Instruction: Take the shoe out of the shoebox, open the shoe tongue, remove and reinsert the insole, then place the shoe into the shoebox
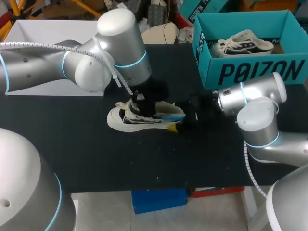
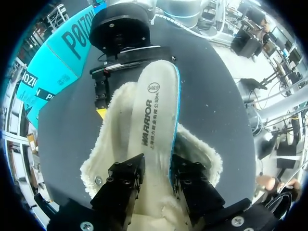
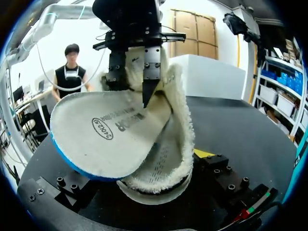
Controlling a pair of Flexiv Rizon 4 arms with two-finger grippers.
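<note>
Head view: the shoe [image 1: 126,120] lies on its sole near the middle of the table [image 1: 72,149], toe toward the left edge. The insole [image 1: 171,116], blue along its rim, sticks out of the shoe's opening toward the heel. The left gripper [image 1: 140,103] stands over the opening. The right gripper [image 1: 186,117] is at the heel. The shoebox [image 1: 250,72] sits at the far right corner of the table with a second shoe [image 1: 243,43] inside.

Left wrist view: the left gripper is part open around the insole, one finger on each side. The insole runs ahead from the fleece-lined opening toward the right gripper.

Right wrist view: the insole is lifted out of the shoe and curves over the heel, with the left gripper part open around it near one end. The heel sits within the right gripper; it cannot be determined whether this gripper clamps the shoe.
</note>
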